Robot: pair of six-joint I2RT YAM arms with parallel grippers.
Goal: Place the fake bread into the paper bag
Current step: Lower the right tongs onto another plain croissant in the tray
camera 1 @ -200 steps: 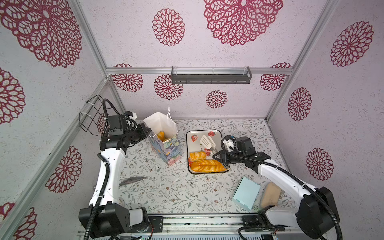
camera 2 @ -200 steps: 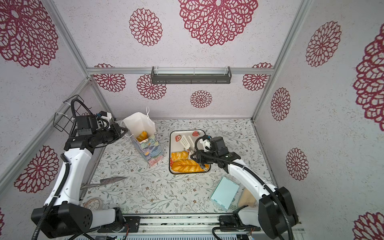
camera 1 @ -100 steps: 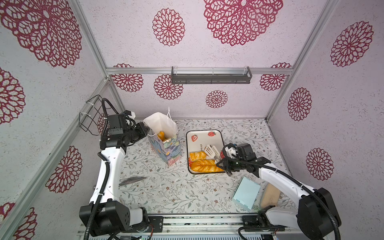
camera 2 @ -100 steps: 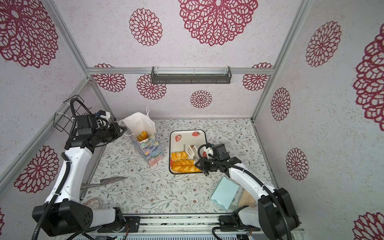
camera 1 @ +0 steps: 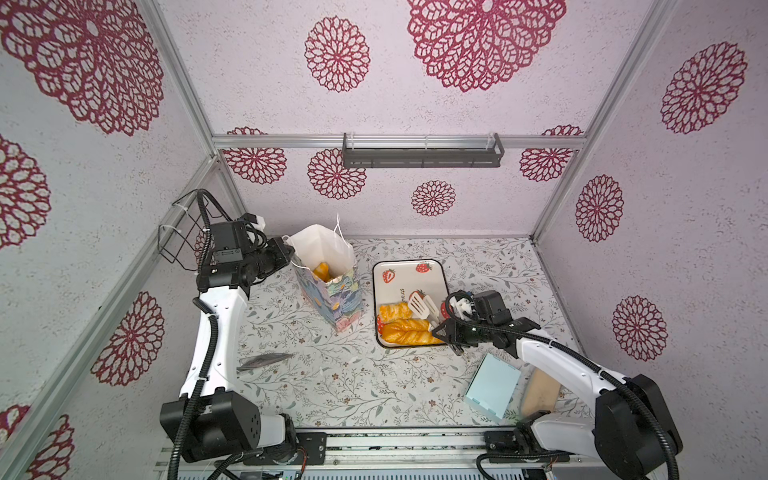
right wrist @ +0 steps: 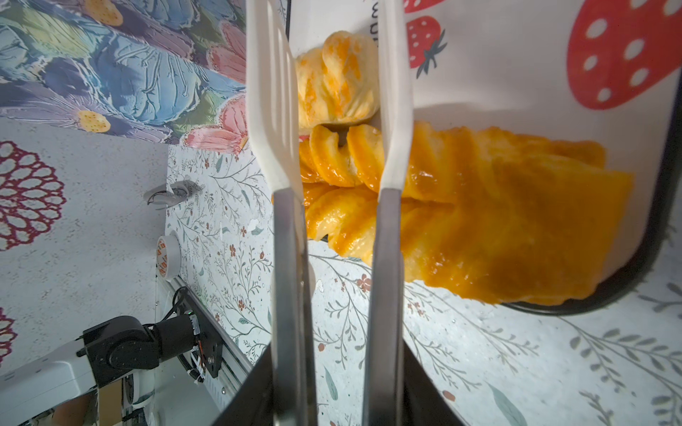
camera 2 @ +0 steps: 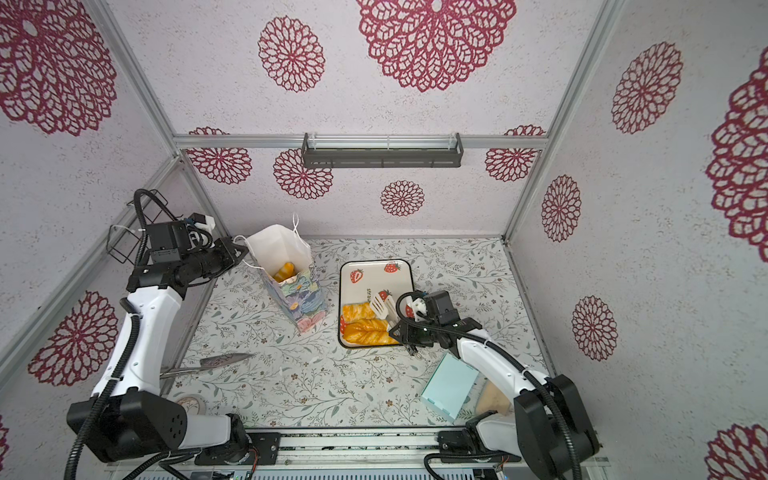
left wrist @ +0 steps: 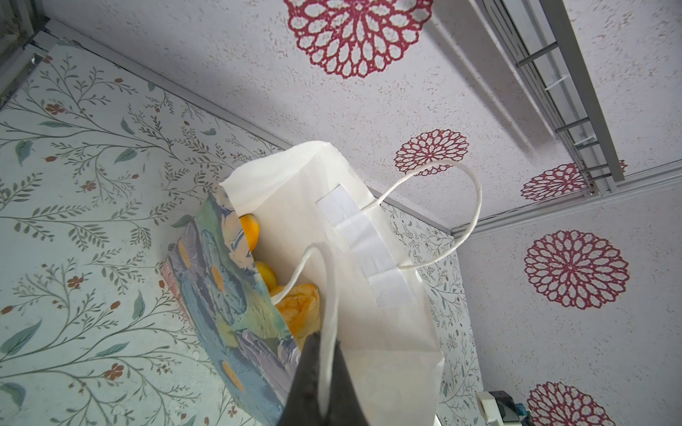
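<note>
Top views: tray (camera 1: 411, 280) holding fake bread (camera 1: 405, 332) reads "stra".

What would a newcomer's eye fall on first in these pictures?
The glossy golden fake bread on the strawberry tray, right of centre, with the right gripper holding white-tipped tongs over it. Next, the flowered paper bag standing left of the tray, more bread inside, its cord handle pinched by the left gripper.

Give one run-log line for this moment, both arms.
left end effector: shut on paper bag handle | right end effector: holds tongs open over fake bread on tray
</note>
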